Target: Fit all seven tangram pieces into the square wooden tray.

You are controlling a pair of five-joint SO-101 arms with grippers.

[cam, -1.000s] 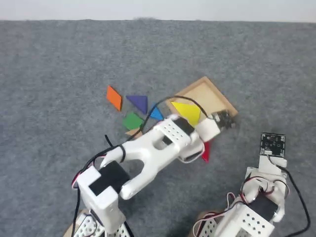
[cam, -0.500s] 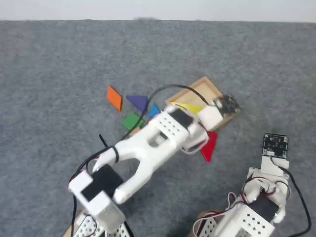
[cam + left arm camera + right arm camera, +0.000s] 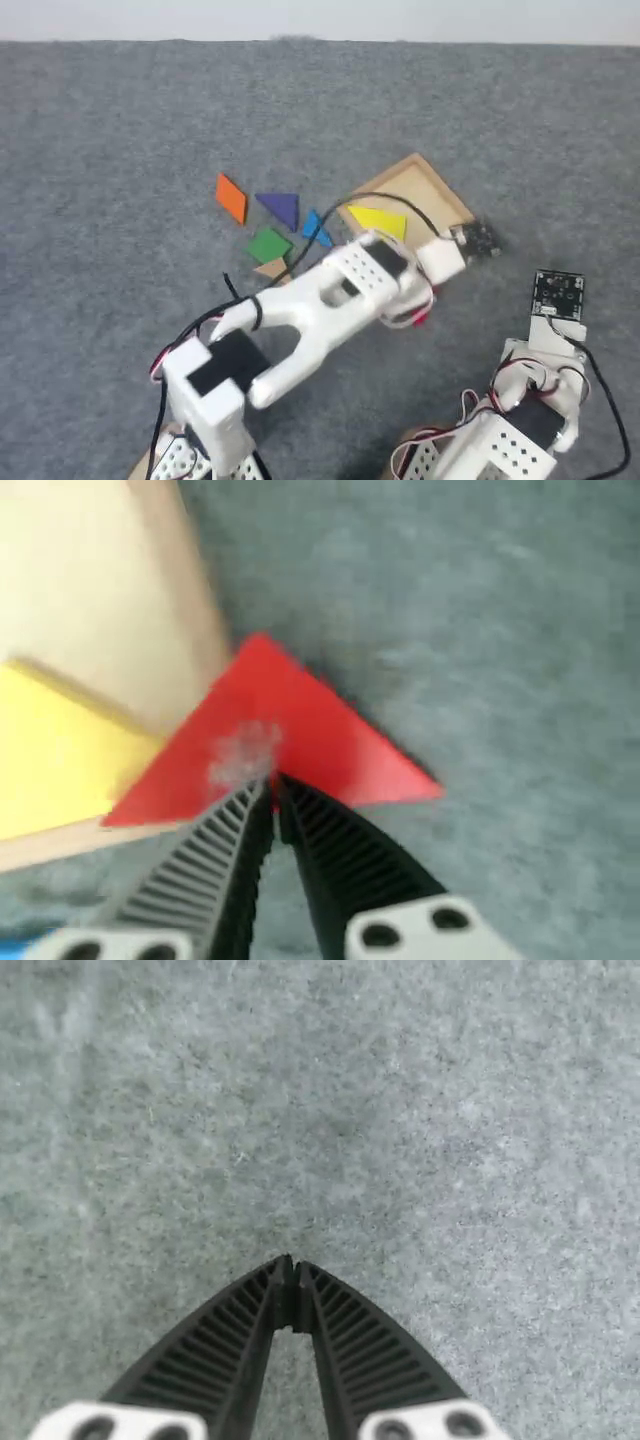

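The square wooden tray (image 3: pixel 425 190) lies right of centre with a yellow triangle (image 3: pixel 378 220) inside it. My left gripper (image 3: pixel 272 785) is shut, and its tips rest on a red triangle (image 3: pixel 290 730) that lies across the tray's corner, next to the yellow triangle (image 3: pixel 50 750). In the high view only a sliver of the red triangle (image 3: pixel 421 318) shows under the left arm. To the tray's left lie an orange parallelogram (image 3: pixel 231 198), a purple triangle (image 3: pixel 280 208), a blue triangle (image 3: pixel 316 229), a green square (image 3: pixel 268 244) and a tan triangle (image 3: pixel 272 268). My right gripper (image 3: pixel 290 1295) is shut over bare carpet.
Grey carpet covers the whole table. The left arm (image 3: pixel 320 310) stretches diagonally from the near left toward the tray. The right arm (image 3: pixel 540 400) stands folded at the near right, away from the pieces. A black cable (image 3: pixel 330 205) arcs over the blue triangle.
The left arm's head swung toward the tray, then back nearer and to the right. The red triangle, plainly visible half a second ago, is now mostly covered. The right arm kept still.
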